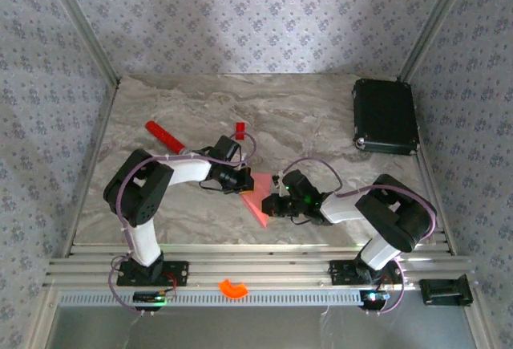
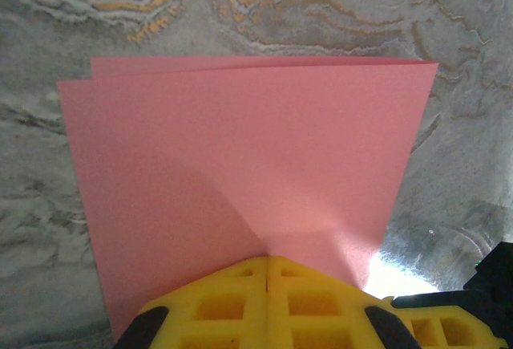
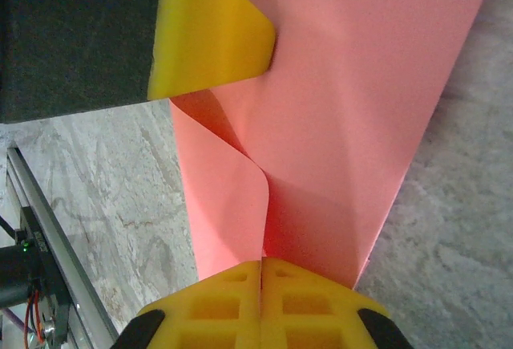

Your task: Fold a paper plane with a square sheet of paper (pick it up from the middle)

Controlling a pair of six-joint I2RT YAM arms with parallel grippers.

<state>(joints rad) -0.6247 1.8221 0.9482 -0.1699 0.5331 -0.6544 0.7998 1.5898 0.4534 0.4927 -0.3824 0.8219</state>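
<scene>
The square sheet of paper (image 1: 258,201) is salmon pink and folded double, held between both grippers just above the marble table. From the left wrist it is a broad two-layer rectangle (image 2: 240,156) with its far edges slightly offset, not a pointed paper plane. My left gripper (image 2: 268,262) is shut on its near edge, at the sheet's upper left in the top view (image 1: 243,182). My right gripper (image 3: 262,262) is shut on the opposite edge, where a loose layer curls (image 3: 232,204). Its place in the top view is low and right of the sheet (image 1: 275,204). A left finger (image 3: 210,32) presses the sheet's far side.
A red stick with a grey tip (image 1: 164,135) and a small red block (image 1: 239,130) lie behind the left arm. A black case (image 1: 385,116) sits at the back right. An orange piece (image 1: 234,288) rests on the front rail. Patterned walls enclose the table (image 1: 321,108).
</scene>
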